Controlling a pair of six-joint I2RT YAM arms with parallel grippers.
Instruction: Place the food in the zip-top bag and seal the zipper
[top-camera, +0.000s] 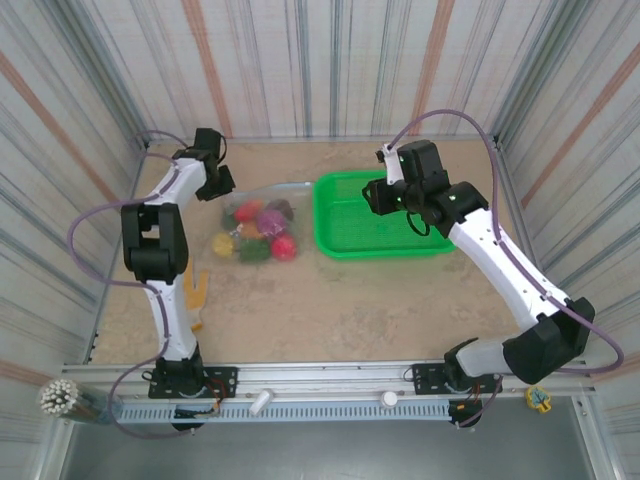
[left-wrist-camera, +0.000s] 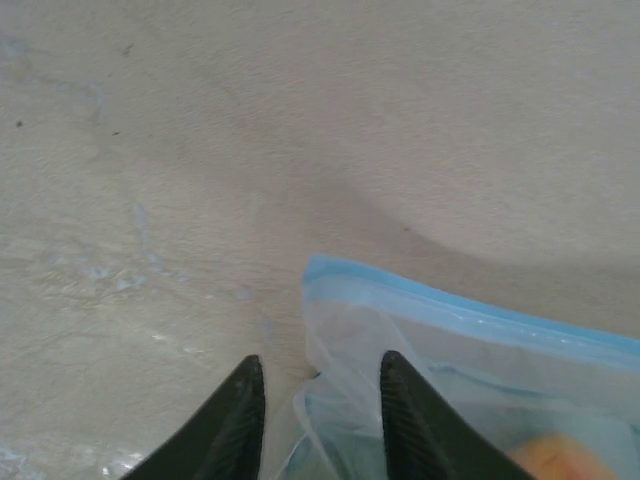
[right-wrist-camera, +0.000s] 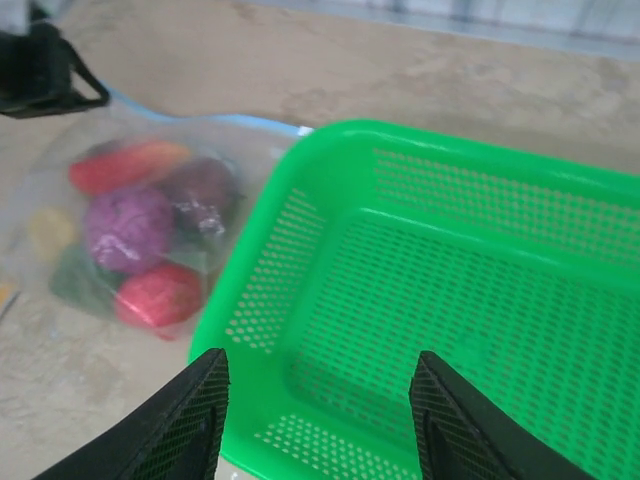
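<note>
Close to the arms, the bench (top-camera: 330, 310) has just a flat yellow thing (top-camera: 196, 294) lying on it. I cannot tell what it is.

A bit further on lies the zip-top bag (right-wrist-camera: 60, 190). The food (right-wrist-camera: 130, 225) is inside it, red, purple, yellow and green all bunched up. So I think that part of the job is done.

Beside the bag sits the green basket (right-wrist-camera: 420, 140), with nothing in it. The right pincer (right-wrist-camera: 320, 357) hangs over the basket, half open and holding nothing.

At the far edge of the bag runs the zipper (left-wrist-camera: 480, 318), a pale blue strip. The left pincer (left-wrist-camera: 320, 360) is at its corner, its two tips a little apart and not squeezing anything. The strip looks flat there, but I cannot tell if it is pressed shut all the way along. That may be what is left to do.
</note>
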